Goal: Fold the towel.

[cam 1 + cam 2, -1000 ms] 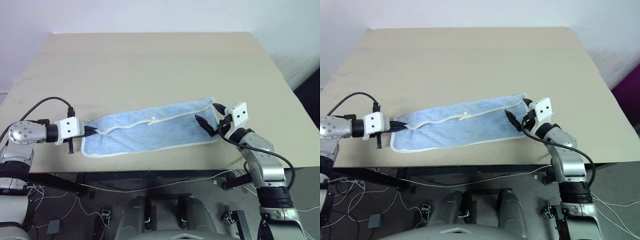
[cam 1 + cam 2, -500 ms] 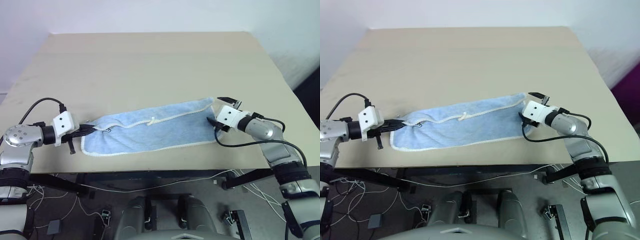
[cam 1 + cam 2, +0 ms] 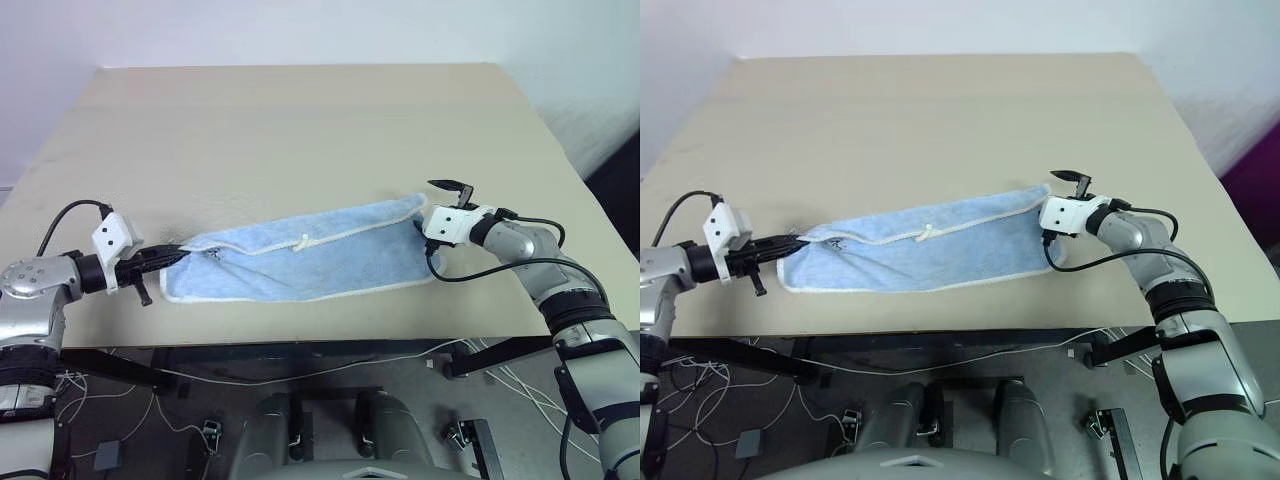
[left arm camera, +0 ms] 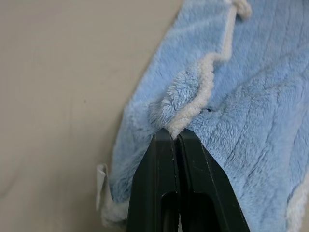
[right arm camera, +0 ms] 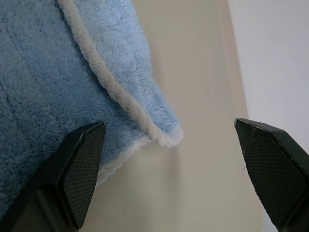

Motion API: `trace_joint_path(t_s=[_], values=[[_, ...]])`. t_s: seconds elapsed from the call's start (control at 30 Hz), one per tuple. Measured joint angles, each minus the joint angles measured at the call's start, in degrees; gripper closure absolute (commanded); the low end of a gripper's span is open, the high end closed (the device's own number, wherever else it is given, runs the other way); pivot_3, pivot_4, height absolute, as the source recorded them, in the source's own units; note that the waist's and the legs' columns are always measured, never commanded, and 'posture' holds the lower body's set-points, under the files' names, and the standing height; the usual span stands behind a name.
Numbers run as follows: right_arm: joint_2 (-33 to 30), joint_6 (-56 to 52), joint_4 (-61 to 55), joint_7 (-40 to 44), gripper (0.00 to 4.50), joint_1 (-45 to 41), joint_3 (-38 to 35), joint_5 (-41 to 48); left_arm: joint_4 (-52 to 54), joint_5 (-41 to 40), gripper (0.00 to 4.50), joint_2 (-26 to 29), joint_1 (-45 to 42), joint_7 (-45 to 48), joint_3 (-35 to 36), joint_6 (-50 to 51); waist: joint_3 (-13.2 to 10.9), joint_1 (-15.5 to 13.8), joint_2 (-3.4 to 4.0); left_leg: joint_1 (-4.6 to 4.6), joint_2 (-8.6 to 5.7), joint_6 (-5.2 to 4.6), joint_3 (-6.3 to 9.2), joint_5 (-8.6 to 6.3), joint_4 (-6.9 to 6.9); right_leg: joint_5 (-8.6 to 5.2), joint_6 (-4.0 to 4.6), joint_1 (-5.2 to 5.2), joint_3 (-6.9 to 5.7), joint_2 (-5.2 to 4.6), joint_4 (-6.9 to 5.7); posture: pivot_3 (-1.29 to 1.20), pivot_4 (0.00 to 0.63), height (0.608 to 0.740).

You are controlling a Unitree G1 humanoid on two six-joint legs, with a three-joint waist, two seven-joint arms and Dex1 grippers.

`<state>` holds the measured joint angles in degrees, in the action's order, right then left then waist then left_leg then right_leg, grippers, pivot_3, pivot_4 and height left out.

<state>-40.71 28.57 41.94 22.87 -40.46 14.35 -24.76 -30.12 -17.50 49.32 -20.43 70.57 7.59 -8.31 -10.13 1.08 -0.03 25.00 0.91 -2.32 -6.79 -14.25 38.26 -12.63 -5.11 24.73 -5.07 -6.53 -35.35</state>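
Surface: tan table [image 3: 300, 130] against a white wall, bare except for my work near its front edge.
Towel: the towel [image 3: 310, 262] lies flat as a long, already doubled strip, its long axis running across me from left to right, the right end angled a little farther from me.
Left end: my left gripper [image 3: 178, 254] is clamped tight on the white-edged corner of the towel; the left wrist view shows the stitched hem pinched between the closed fingertips [image 4: 166, 140].
Right end: my right gripper [image 3: 1065, 215] sits just at the towel's far right corner with its jaws spread wide and nothing in them.
Key relation: in the right wrist view the corner of the towel [image 5: 164, 133] lies between the two spread fingers [image 5: 82, 159], closer to one of them, not yet pinched.
Nearer arm: the right one, for the free corner.
My judgement: next I need to close the right jaws on that corner, then carry one end over along the long axis.
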Motion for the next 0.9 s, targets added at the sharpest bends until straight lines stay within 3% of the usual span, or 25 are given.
trace_joint_path(t_s=[0.2,0.3,0.43,0.7,0.8,0.9], values=[[0.16,0.03,-0.02,-0.16,0.0,0.03,0.0,-0.04,-0.58,5.15,4.48,0.79,-0.02,1.02,-2.48,-4.79,0.0,0.04,0.01,-0.03,0.0,0.0,-0.03,0.0,-0.01,0.0,0.0,-0.01,0.01,0.0,0.0,0.0,0.15,0.74],[0.2,-0.18,-0.21,-0.42,0.0,0.26,-0.05,-0.01,-1.86,5.58,3.89,0.71,-0.69,2.0,-2.86,-4.19,0.0,0.01,0.0,-0.03,0.01,0.0,-0.03,0.0,-0.01,0.0,0.0,-0.01,0.01,0.0,0.0,0.0,0.15,0.74],[0.21,-0.69,-1.23,-1.03,0.0,1.04,-0.13,0.06,-3.0,5.8,2.64,0.55,-2.79,1.86,-2.9,-3.8,0.01,0.0,0.0,-0.05,0.0,0.0,-0.04,0.0,-0.01,0.0,0.0,-0.03,0.02,0.0,0.0,0.0,0.15,0.74],[0.21,-1.62,-2.55,-1.28,0.0,1.84,-0.18,0.16,-3.04,5.54,2.64,-0.08,-3.43,3.03,-2.95,-3.31,0.01,0.03,-0.01,-0.07,0.01,0.0,-0.05,0.0,-0.01,0.0,0.0,-0.04,0.03,0.0,0.0,0.0,0.15,0.74],[0.21,-1.91,-2.94,-1.4,0.0,2.02,-0.18,0.16,-3.03,5.51,3.2,-0.1,-3.55,3.3,-2.94,-3.23,0.01,0.04,0.0,-0.07,0.01,0.0,-0.05,0.0,-0.01,0.0,0.0,-0.05,0.03,0.0,0.0,0.0,0.15,0.74],[0.21,-1.97,-2.98,-1.52,0.0,2.03,-0.18,0.16,-3.02,5.11,4.18,-0.1,-3.53,3.87,-2.86,-3.2,0.01,0.04,-0.01,-0.07,0.01,0.0,-0.05,0.0,-0.01,0.0,0.0,-0.05,0.03,0.0,0.0,0.0,0.15,0.74]])
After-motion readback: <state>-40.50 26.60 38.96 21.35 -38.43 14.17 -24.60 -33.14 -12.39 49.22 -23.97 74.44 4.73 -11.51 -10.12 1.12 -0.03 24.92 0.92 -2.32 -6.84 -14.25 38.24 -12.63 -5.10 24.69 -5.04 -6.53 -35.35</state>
